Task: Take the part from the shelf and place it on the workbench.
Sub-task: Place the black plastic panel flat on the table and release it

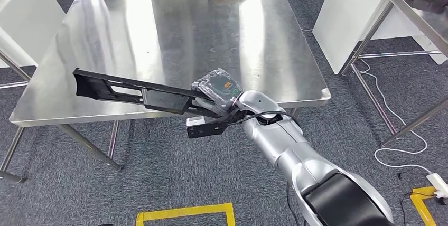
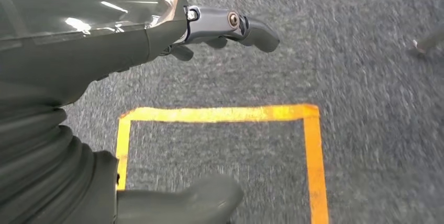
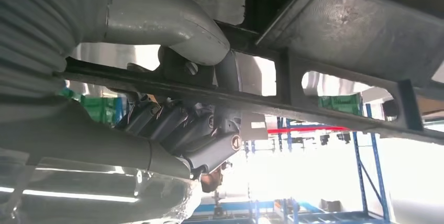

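Part (image 1: 132, 93): long black plastic frame with cut-out windows and a boxy middle section, held in our right hand (image 1: 222, 91) at one end and carried level over the near edge of the steel bench (image 1: 174, 25), its far end reaching out to our left above the bench top. In the right wrist view our fingers (image 3: 178, 127) wrap one thin rail of the part (image 3: 324, 51) and the thumb closes over from the other side, so the hold is firm but set far off the middle. We judge the part stiff and fairly light, yet long enough to lever hard against a grip at its end; the thin rails look the likeliest places to crack or twist. A better hold would be nearer the boxy middle. Smooth steel may let it slide, so we would set it down flat. Left hand (image 2: 230, 28): hanging over grey carpet and a yellow tape square (image 2: 220, 114), holding nothing, fingers loosely apart.
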